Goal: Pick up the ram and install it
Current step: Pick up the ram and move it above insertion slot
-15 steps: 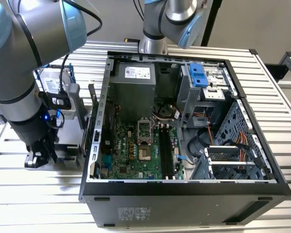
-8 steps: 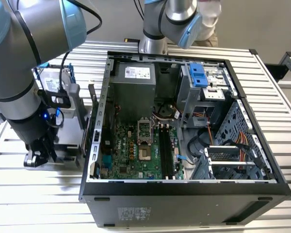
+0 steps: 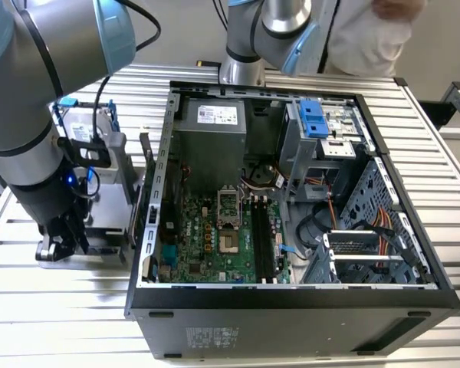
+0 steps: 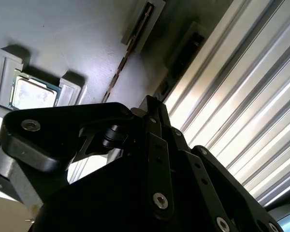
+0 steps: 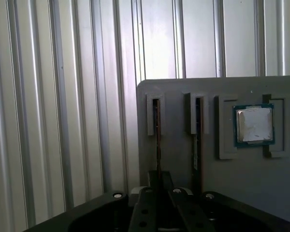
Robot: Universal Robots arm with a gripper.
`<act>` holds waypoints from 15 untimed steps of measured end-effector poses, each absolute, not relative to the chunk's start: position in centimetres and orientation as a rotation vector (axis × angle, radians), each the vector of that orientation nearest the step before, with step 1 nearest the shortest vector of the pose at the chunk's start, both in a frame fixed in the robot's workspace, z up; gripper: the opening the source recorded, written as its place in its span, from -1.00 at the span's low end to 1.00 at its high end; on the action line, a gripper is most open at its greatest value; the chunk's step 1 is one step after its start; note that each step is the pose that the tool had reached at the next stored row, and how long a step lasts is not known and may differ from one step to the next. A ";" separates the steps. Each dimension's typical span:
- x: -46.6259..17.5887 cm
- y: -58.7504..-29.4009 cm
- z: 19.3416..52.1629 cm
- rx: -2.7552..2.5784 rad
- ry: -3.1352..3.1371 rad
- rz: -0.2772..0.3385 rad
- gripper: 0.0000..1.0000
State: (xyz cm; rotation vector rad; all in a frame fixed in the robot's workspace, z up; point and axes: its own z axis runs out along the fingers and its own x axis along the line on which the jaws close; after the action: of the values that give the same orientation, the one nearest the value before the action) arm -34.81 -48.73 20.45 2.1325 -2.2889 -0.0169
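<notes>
The ram (image 5: 157, 130) is a thin dark stick standing on edge in a slot of a grey holder plate (image 5: 241, 183); in the second wrist view the ram (image 4: 128, 55) runs as a narrow strip toward the fingers. My gripper (image 5: 160, 181) has its fingers drawn together on the stick's near end, which still sits in the slot. In the exterior view the gripper (image 3: 61, 241) is low over the holder (image 3: 100, 230), at the exterior view's left of the open computer case (image 3: 291, 307). Dark memory slots (image 3: 262, 238) lie on the green motherboard.
A second stick (image 5: 196, 140) stands in the neighbouring slot. A square silver processor (image 5: 254, 124) sits in its own recess on the plate. The table is ribbed metal (image 5: 63, 96). A person in white (image 3: 368, 38) stands behind the case beside a second arm (image 3: 261, 38).
</notes>
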 end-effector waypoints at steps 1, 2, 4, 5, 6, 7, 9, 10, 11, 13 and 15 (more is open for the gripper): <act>-34.8 -48.7 20.5 2.133 -2.289 -0.017 -1.00; -34.8 -48.7 20.6 2.132 -2.289 -0.017 -1.00; -34.8 -48.7 20.6 2.132 -2.289 -0.017 -1.00; -34.8 -48.7 20.7 2.132 -2.289 -0.017 -1.00; -34.8 -48.7 20.7 2.132 -2.289 -0.017 -1.00; -34.8 -48.7 20.8 2.132 -2.289 -0.017 -1.00; -34.8 -48.7 20.8 2.132 -2.289 -0.017 -1.00; -34.8 -48.7 20.9 2.132 -2.289 -0.017 -1.00; -34.8 -48.7 20.9 2.132 -2.289 -0.017 -1.00; -34.8 -48.7 21.0 2.132 -2.289 -0.017 -1.00; -34.8 -48.7 21.1 2.132 -2.289 -0.017 -1.00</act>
State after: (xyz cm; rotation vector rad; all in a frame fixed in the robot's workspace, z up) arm -34.81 -48.74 21.09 2.1325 -2.2888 -0.0169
